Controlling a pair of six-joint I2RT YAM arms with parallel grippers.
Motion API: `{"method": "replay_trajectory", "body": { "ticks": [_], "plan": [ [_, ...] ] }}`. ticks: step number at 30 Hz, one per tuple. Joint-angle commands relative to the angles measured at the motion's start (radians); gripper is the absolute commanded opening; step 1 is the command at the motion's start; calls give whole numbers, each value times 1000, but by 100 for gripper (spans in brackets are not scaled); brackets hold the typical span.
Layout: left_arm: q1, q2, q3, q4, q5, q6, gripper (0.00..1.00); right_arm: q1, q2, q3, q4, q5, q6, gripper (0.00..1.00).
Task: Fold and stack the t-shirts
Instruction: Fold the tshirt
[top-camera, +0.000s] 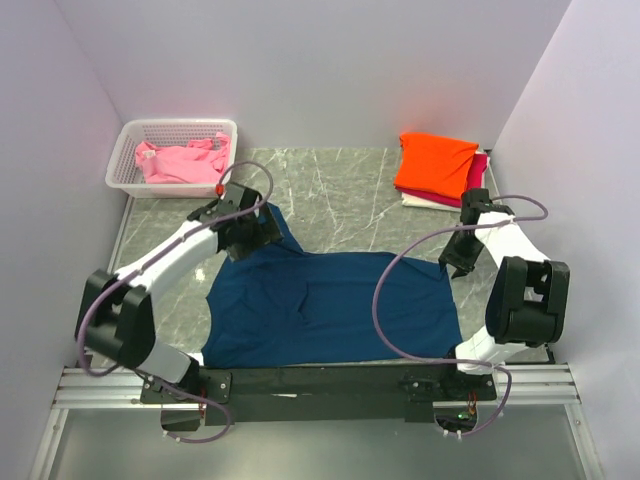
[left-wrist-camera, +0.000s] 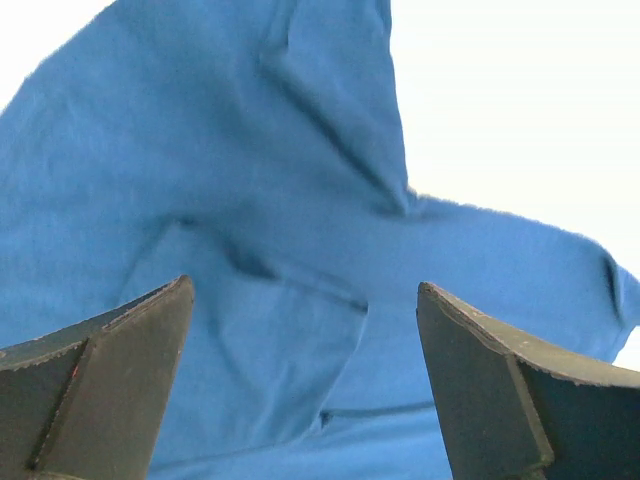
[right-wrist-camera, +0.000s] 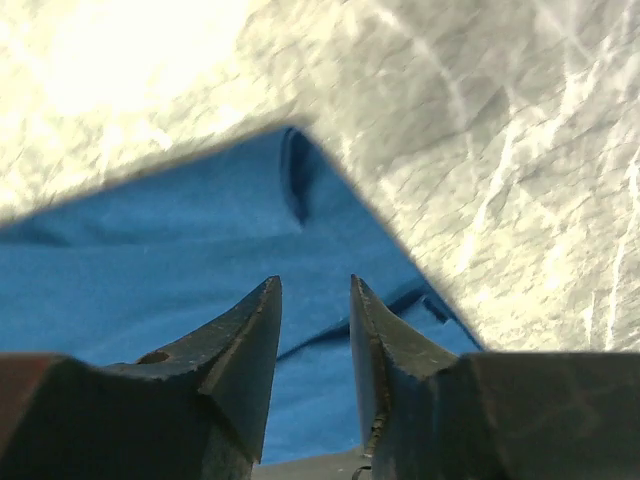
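A dark navy t-shirt (top-camera: 330, 305) lies spread over the marble table, one sleeve reaching up to the far left. My left gripper (top-camera: 262, 233) hovers over that sleeve, its jaws wide open above the blue cloth (left-wrist-camera: 250, 200) with nothing between them (left-wrist-camera: 305, 290). At the shirt's far right corner (right-wrist-camera: 180, 240), my right gripper (top-camera: 455, 265) has its fingers a narrow gap apart (right-wrist-camera: 315, 282), just over the cloth and holding nothing. At the back right, a folded orange t-shirt (top-camera: 435, 162) tops a stack with a magenta one (top-camera: 478, 172) and a white one (top-camera: 425, 202).
A white lattice basket (top-camera: 170, 125) at the back left holds a crumpled pink t-shirt (top-camera: 180, 160). Lilac walls close in the table on three sides. Bare marble (top-camera: 340, 195) shows between basket and stack. A black rail (top-camera: 320, 380) runs along the near edge.
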Motion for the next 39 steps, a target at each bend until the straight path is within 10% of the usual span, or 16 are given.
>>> {"method": "replay_trajectory", "body": {
  "ticks": [1, 21, 39],
  "plan": [
    [36, 58, 93, 35, 31, 54, 99, -17, 40, 11, 43, 12, -6, 39],
    [154, 229, 228, 31, 106, 125, 99, -18, 158, -25, 157, -31, 9, 31],
    [162, 249, 233, 52, 131, 125, 99, -18, 162, -6, 143, -56, 6, 0]
  ]
}}
